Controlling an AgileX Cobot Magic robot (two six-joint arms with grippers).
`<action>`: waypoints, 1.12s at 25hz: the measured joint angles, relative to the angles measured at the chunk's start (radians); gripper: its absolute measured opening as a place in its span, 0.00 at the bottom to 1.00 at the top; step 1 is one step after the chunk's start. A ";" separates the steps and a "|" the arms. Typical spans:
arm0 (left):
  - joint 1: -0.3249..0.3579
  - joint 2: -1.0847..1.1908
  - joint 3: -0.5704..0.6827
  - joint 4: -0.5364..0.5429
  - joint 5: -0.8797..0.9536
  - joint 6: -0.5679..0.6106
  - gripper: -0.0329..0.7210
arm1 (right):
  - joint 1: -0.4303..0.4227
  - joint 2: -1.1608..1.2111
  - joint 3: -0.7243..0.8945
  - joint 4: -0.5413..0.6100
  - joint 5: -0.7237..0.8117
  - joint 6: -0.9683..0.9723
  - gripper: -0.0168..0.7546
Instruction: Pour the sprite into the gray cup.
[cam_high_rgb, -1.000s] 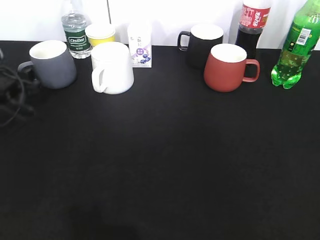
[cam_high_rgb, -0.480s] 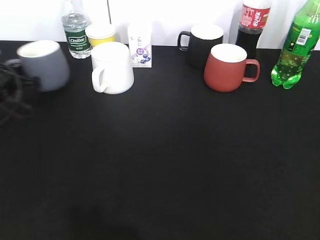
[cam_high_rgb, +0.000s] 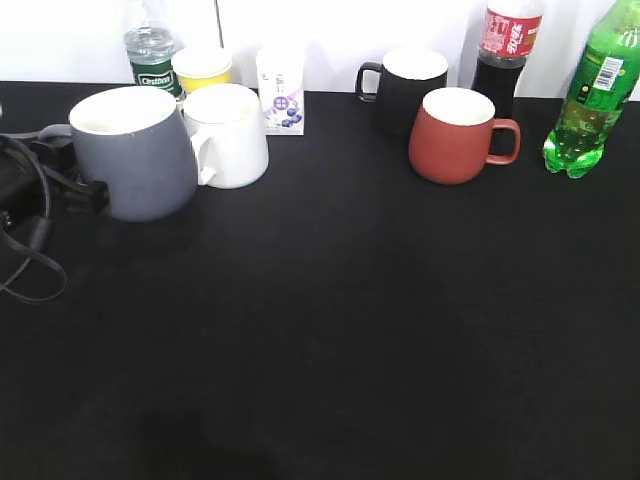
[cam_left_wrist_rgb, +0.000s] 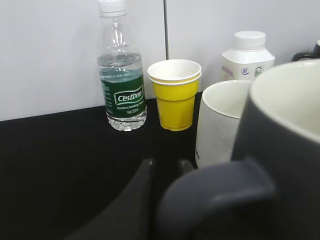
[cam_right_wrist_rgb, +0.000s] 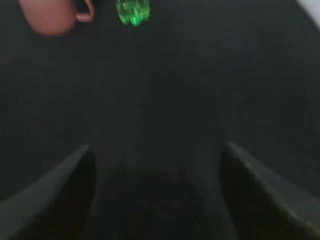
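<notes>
Holding the gray cup (cam_high_rgb: 135, 152) by its handle, your left hand (cam_high_rgb: 85, 190) is positioning it; your right hand (cam_right_wrist_rgb: 157, 165), gaping empty, must fetch the sprite (cam_high_rgb: 590, 95).

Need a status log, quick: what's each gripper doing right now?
Left gripper: closed on the gray cup's handle.
Right gripper: open, holding nothing.

Bright, overexposed backdrop; right wrist view dim (badly blurred).

mugs (cam_high_rgb: 134, 154) — 4 | bottles (cam_high_rgb: 588, 95) — 3 | yellow paper cups (cam_left_wrist_rgb: 174, 95) — 2, stacked | carton (cam_high_rgb: 280, 88) — 1
</notes>
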 joint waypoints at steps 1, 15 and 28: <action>0.000 -0.001 0.000 0.000 0.000 0.000 0.16 | 0.000 0.048 -0.006 0.000 -0.076 0.000 0.78; -0.002 -0.001 0.000 0.059 0.000 0.000 0.16 | -0.001 1.523 0.056 -0.068 -1.969 0.035 0.90; -0.002 -0.001 0.000 0.059 0.000 0.002 0.15 | -0.001 2.047 -0.379 -0.138 -2.059 0.044 0.87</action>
